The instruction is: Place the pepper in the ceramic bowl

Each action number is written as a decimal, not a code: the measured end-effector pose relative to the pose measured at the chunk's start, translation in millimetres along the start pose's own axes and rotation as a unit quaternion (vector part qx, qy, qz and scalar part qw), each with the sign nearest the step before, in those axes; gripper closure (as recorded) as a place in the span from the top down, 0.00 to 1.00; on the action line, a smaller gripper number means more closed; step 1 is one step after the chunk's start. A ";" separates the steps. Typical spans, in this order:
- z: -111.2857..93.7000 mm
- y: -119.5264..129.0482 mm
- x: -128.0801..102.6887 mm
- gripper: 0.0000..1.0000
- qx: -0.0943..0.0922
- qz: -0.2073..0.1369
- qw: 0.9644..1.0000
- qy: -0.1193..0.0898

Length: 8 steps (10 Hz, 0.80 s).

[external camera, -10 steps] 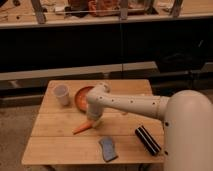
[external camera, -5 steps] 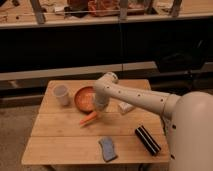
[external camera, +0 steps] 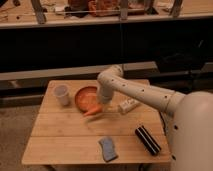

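Observation:
The orange pepper [external camera: 92, 111] hangs a little above the wooden table [external camera: 60, 135], just off the near right rim of the ceramic bowl [external camera: 85, 96]. My gripper [external camera: 101, 106] points down from the white arm and is shut on the pepper's right end. The bowl is round and shallow, with a brown rim and an orange inside, and sits at the table's back middle. The arm's wrist covers the bowl's right edge.
A small white cup [external camera: 61, 94] stands left of the bowl. A white block [external camera: 129, 105] lies right of the gripper. A blue-grey sponge [external camera: 107, 148] and a black striped object [external camera: 147, 140] lie near the front edge. A dark counter runs behind the table.
The gripper has carried the pepper up and to the right, from the table's middle toward the bowl's near rim. Nothing else has moved.

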<state>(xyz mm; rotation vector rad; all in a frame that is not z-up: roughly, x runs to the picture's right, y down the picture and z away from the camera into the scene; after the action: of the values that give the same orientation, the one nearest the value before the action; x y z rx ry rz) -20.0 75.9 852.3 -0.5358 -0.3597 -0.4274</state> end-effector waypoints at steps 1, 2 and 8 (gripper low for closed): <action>-2.8 -3.8 5.2 0.05 0.001 0.007 1.000 0.002; -3.6 -5.7 2.8 0.05 0.001 0.012 1.000 0.002; 0.1 -30.7 -2.2 0.05 0.007 0.021 1.000 0.004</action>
<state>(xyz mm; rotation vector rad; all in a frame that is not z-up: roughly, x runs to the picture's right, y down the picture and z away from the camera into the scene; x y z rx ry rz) -36.5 52.8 864.0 -0.5262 -0.3429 -0.3869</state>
